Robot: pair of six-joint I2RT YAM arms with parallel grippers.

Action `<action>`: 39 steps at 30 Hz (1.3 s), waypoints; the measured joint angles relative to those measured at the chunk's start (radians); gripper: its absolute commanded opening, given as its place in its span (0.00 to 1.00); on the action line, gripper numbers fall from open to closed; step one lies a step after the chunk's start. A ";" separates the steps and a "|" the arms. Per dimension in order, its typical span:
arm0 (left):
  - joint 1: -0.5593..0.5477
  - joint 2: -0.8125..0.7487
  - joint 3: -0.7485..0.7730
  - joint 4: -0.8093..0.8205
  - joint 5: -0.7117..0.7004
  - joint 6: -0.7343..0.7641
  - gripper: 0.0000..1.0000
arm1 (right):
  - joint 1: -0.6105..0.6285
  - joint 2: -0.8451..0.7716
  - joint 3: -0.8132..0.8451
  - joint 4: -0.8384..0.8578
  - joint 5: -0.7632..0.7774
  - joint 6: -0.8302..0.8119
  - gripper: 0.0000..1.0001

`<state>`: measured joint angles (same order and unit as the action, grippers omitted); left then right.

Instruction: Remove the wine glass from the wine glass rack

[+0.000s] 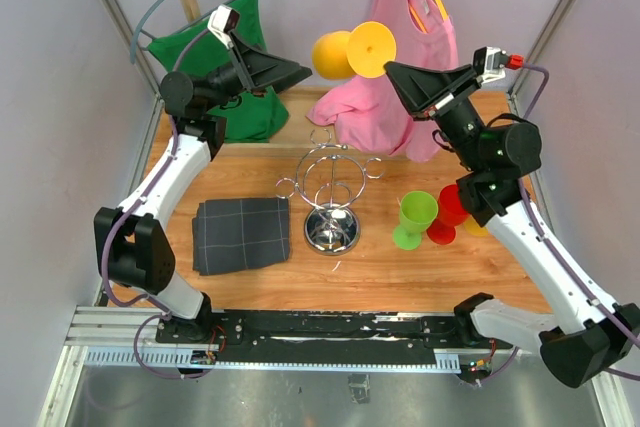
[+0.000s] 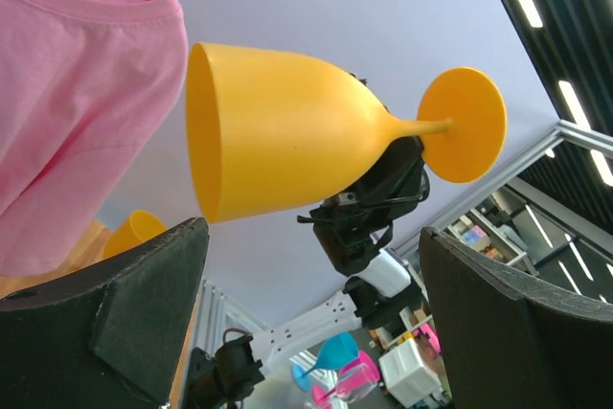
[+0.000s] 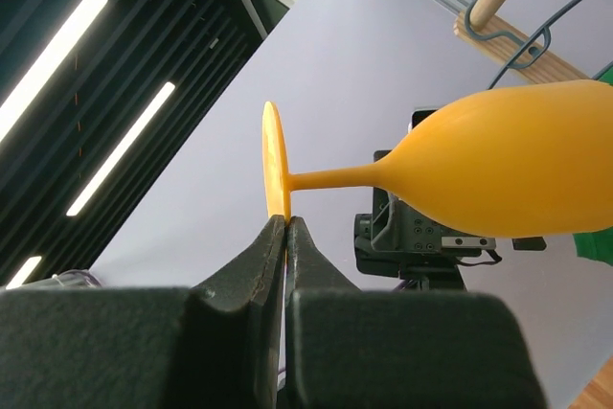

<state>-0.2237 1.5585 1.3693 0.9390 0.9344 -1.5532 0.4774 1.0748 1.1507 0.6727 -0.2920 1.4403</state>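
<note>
Right gripper is clamped on the foot rim of the yellow wine glass, held sideways in the air at upper centre, well apart from the wine glass rack mid-frame. Left gripper jaws spread, near the bowl. Green cup and red cup upright at right, contents not visible.

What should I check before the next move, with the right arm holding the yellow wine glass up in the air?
1. Right gripper shut on the wine glass foot: ok.
2. Grip depth: not ok, only the foot's edge is pinched.
3. Glass clear of the wine glass rack: ok.
4. Left gripper open, not touching the glass: ok.
5. Clearance to the pink shirt behind: cannot tell.
</note>
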 measured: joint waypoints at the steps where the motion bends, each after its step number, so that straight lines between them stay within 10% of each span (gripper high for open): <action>1: 0.000 0.000 0.000 0.003 -0.001 -0.002 0.96 | 0.000 0.010 0.000 0.010 0.000 0.000 0.01; 39: 0.031 0.007 -0.019 0.054 -0.002 -0.002 0.96 | 0.087 -0.004 -0.070 0.093 0.091 -0.045 0.01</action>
<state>-0.1928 1.5658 1.3502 0.9928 0.9321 -1.5551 0.5648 1.0706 1.0809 0.7658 -0.2008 1.3956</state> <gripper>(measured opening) 0.957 0.014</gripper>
